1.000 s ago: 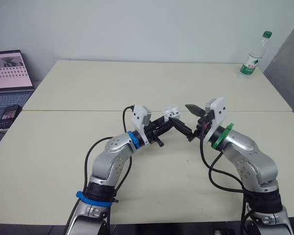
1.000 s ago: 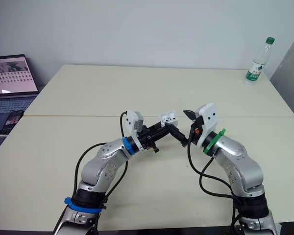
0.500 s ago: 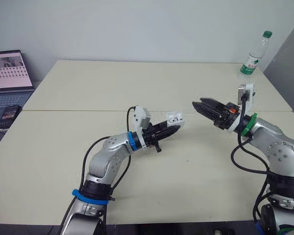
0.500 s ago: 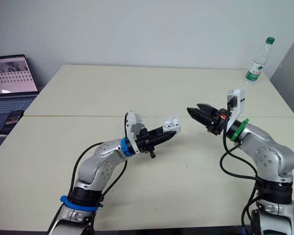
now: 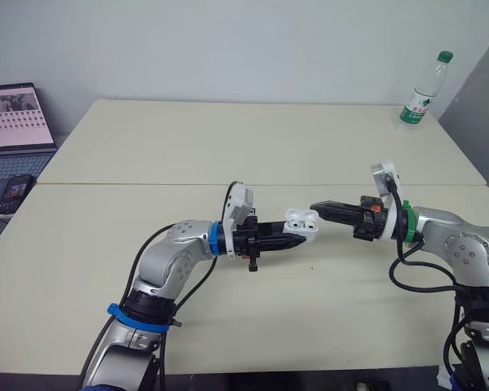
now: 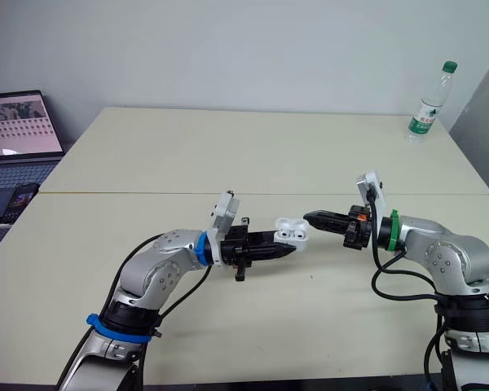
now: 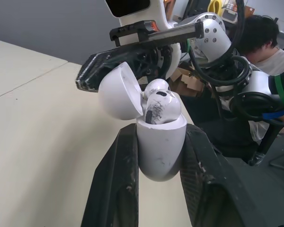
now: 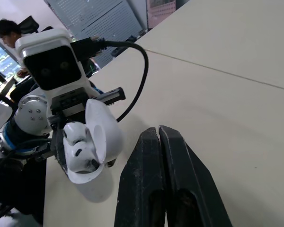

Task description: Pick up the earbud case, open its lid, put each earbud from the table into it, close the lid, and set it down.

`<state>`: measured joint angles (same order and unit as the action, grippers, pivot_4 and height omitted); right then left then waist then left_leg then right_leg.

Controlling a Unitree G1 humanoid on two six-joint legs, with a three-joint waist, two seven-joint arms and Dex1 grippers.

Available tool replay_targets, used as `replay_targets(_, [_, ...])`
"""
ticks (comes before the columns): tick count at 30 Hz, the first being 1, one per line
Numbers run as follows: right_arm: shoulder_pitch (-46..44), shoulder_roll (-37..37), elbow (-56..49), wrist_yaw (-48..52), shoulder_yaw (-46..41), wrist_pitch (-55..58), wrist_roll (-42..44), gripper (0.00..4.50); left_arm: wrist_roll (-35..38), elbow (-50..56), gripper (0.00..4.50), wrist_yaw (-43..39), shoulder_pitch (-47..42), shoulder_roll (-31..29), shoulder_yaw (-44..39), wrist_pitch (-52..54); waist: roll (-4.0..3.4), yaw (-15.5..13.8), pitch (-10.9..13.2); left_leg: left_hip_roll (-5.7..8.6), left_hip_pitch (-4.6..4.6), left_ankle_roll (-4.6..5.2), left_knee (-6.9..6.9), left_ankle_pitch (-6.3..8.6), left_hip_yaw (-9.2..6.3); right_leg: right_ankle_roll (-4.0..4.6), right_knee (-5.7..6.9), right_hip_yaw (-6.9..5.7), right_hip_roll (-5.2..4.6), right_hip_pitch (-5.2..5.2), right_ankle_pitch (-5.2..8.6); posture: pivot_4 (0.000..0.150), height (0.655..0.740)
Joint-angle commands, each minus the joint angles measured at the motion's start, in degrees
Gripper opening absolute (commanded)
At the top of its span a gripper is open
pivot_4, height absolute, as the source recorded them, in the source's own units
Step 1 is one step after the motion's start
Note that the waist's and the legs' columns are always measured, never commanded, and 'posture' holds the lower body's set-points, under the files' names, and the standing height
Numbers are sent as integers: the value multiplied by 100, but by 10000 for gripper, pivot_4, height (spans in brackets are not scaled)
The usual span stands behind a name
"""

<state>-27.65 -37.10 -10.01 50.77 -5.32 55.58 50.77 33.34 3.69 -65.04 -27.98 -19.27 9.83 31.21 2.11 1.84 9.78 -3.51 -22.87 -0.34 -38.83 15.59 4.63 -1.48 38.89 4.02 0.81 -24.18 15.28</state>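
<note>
Left jaws grip open earbud case, table centre

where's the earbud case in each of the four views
Left eye view: earbud case mid-table, in the left gripper.
Right eye view: case near the picture's centre.
Left wrist view: case between that gripper's fingers, lid open.
Right wrist view: case beside the right gripper.
Shared landmark: the shut right gripper by the open lid.

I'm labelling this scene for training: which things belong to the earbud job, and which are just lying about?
In the job: earbud case, held by the left gripper; earbuds seated in it; its open lid; right gripper, shut, near the lid.
Lying about: water bottle; laptop; phone.
</note>
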Motion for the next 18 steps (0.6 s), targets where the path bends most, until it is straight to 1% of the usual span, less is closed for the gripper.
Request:
replay_targets(1, [10,-65,-440,289,-164,73,399,764,3,-5,7896,-126,-159,-45,60,18,0,0,0,0,0,0,0,0,0,0,0,0,0,0,0,1500,7362])
replay_targets(6, [131,-171,-660,566,-425,270,968,764,-114,-213,7896,-174,-283,-123,108,46,1,-3,1,0,1,0,0,0,-3,0,0,-2,0,1,0,1500,7362])
replay_targets(8, [161,-147,-653,450,-522,237,1017,764,-57,-257,7896,-49,-343,-127,98,328,1,-4,1,0,-2,0,0,0,-2,0,-2,-2,0,1,0,1500,7362])
replay_targets(13, [451,-171,-658,0,-579,-129,500,764,-106,-79,7896,339,-408,-166,208,1013,1,-2,1,0,-2,0,-1,0,-7,-1,-1,-3,0,0,1,1500,7362])
replay_targets(16, [802,-225,-816,-196,-519,-413,63,764,-221,135,7896,576,-478,-288,450,1530,1,-2,1,1,-5,0,0,0,-9,-2,-2,1,0,-1,1,1500,7362])
replay_targets(18, [993,-184,-912,-342,-552,-514,-59,764,-192,118,7896,793,-619,-289,515,2039,1,-2,1,1,-6,0,0,0,-9,-2,-2,1,-1,-1,1,1500,7362])
